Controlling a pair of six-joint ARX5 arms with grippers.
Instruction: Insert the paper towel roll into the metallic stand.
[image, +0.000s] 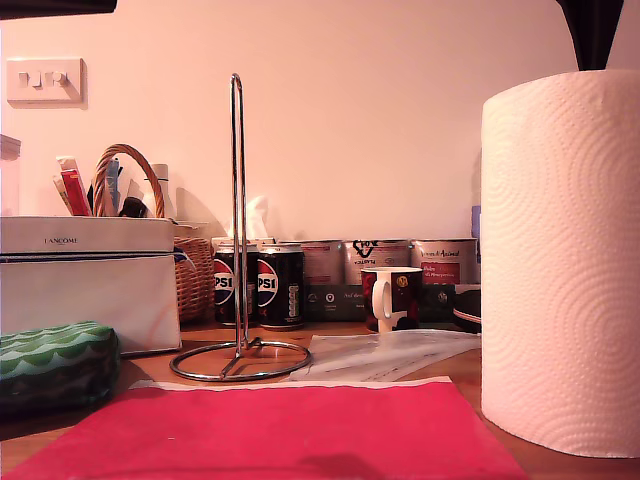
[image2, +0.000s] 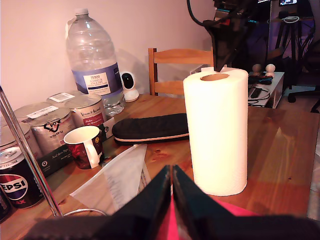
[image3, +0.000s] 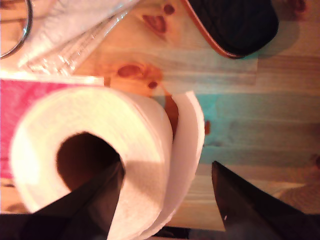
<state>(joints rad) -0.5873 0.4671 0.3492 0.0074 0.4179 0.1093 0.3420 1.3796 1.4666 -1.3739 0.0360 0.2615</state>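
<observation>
My second gripper (image3: 165, 192) hangs over the roll (image3: 95, 150), jaws apart, one dark pointed finger (image3: 95, 200) dipping into the cardboard core, the other outside the wall; I cannot tell whether they press the paper. The roll is a thick white cylinder, soft and embossed with swirls, with a loose outer sheet peeling off its side. It stands upright on the wooden table (image2: 280, 150) at the exterior view's right, its foot just beside the flat red mat (image: 270, 430).

My first gripper (image2: 172, 187) has its black wedge jaws pressed together, holding nothing, low over the mat.

The stand (image: 238, 230) is thin chrome wire: a tall narrow looped post on a flat round ring. It stands upright left of centre in the exterior view, well apart from the roll.

Behind it stand Pepsi cans (image: 280, 288), round tins (image: 375, 260) and a dark glossy mug (image: 392, 297) with a white handle. The white box (image: 85, 275) reads LANCOME. A wicker basket (image: 190, 270) sits beside it. The big clear plastic bottle (image2: 95, 62) bears a blue Tesco label.
</observation>
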